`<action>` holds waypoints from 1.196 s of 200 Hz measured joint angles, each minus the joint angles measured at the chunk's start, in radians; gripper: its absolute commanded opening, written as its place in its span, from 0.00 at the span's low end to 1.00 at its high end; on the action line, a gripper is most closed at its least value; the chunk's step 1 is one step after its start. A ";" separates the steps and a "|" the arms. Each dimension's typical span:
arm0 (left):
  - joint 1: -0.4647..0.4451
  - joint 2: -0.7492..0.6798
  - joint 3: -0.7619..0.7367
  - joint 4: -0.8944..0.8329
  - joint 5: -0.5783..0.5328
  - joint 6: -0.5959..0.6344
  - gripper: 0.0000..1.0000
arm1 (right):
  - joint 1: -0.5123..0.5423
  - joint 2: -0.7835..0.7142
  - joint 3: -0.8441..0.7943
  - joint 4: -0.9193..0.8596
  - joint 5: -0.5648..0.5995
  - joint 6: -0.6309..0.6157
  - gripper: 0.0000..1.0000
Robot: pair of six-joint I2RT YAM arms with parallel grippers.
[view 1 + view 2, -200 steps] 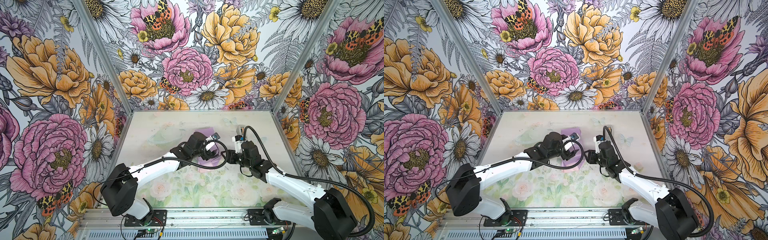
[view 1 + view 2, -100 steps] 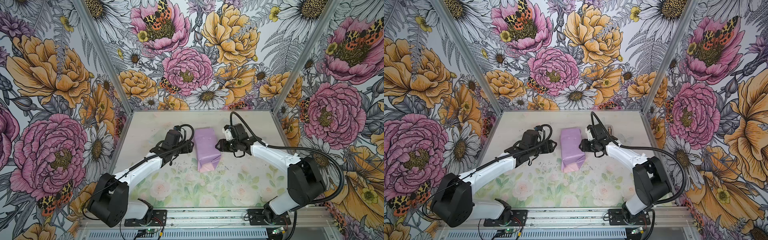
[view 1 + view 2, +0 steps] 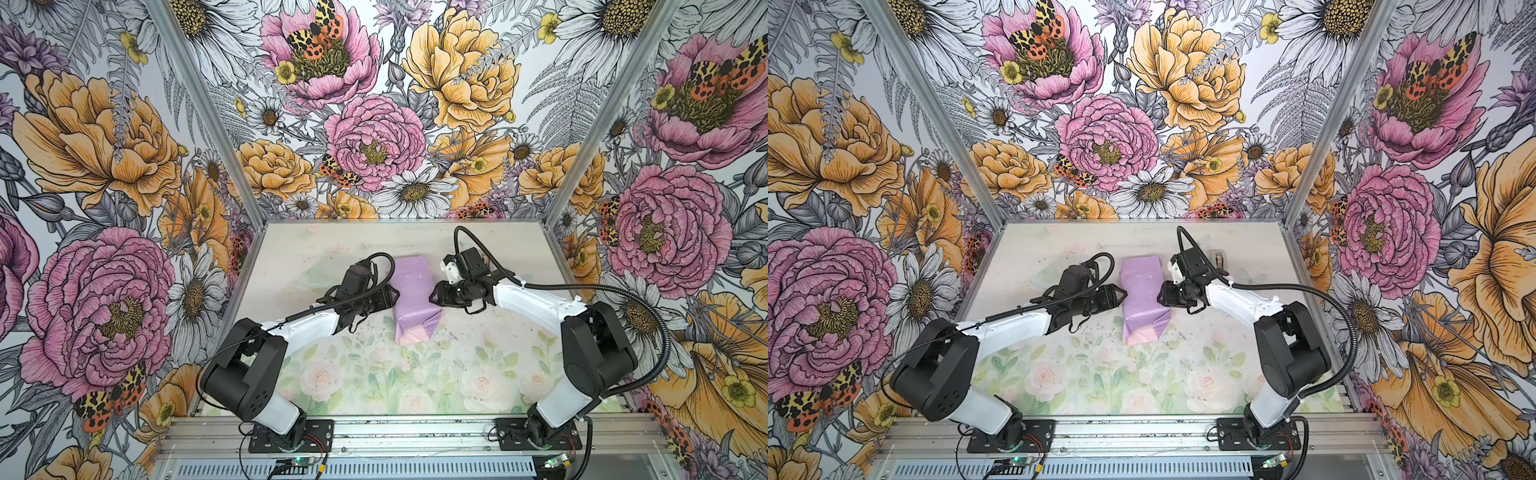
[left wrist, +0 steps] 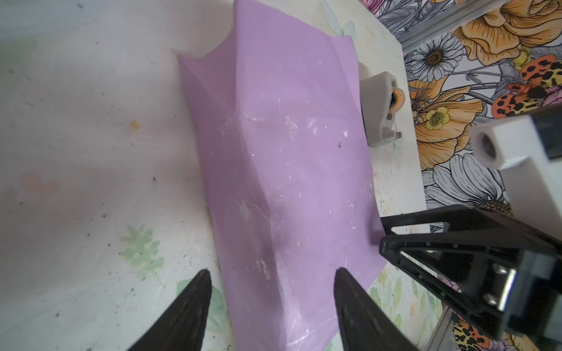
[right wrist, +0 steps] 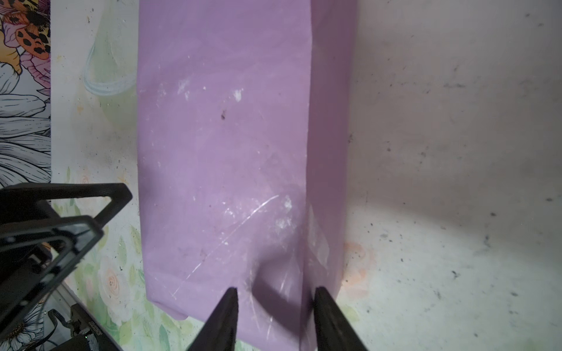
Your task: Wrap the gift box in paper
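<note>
The paper (image 3: 411,291) (image 3: 1140,291) lies folded into a long lilac parcel mid-table, with its pale pink face showing at the near end (image 3: 415,334). The gift box is hidden inside it. My left gripper (image 3: 394,294) (image 4: 270,291) is open at the parcel's left flank, its fingertips (image 4: 199,291) straddling the paper's edge. My right gripper (image 3: 433,294) (image 5: 275,301) is open at the right flank. Its tips hover over a creased fold of the paper (image 5: 231,152), not closed on it. Each wrist view shows the other gripper across the parcel.
A grey tape dispenser (image 3: 1219,259) (image 4: 378,109) stands behind my right wrist, near the far right of the table (image 3: 316,249). Floral walls close in the left, right and far sides. Bare table surface lies to the parcel's left and toward the front rail.
A second ago both grippers met higher over the parcel's near part. They have since drawn back to opposite flanks. The left one has edged closer to the paper, its jaws narrower.
</note>
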 measured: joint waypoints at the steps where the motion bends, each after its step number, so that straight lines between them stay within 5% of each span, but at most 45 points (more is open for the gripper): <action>1: -0.001 0.002 0.001 0.000 0.000 0.000 0.66 | 0.000 0.000 0.000 0.000 0.000 0.000 0.42; 78: -0.076 0.176 0.172 0.029 0.026 0.018 0.66 | -0.004 -0.093 -0.105 -0.006 0.021 0.072 0.46; 123: -0.078 0.162 0.180 0.020 0.020 0.050 0.66 | -0.034 -0.147 -0.117 -0.027 0.042 0.090 0.49; 187: -0.004 -0.163 -0.101 0.040 -0.077 0.051 0.58 | -0.039 -0.082 -0.093 -0.052 0.051 0.077 0.46; 239: -0.026 -0.196 -0.289 0.055 -0.089 0.021 0.51 | -0.039 -0.154 -0.101 -0.053 0.076 0.066 0.48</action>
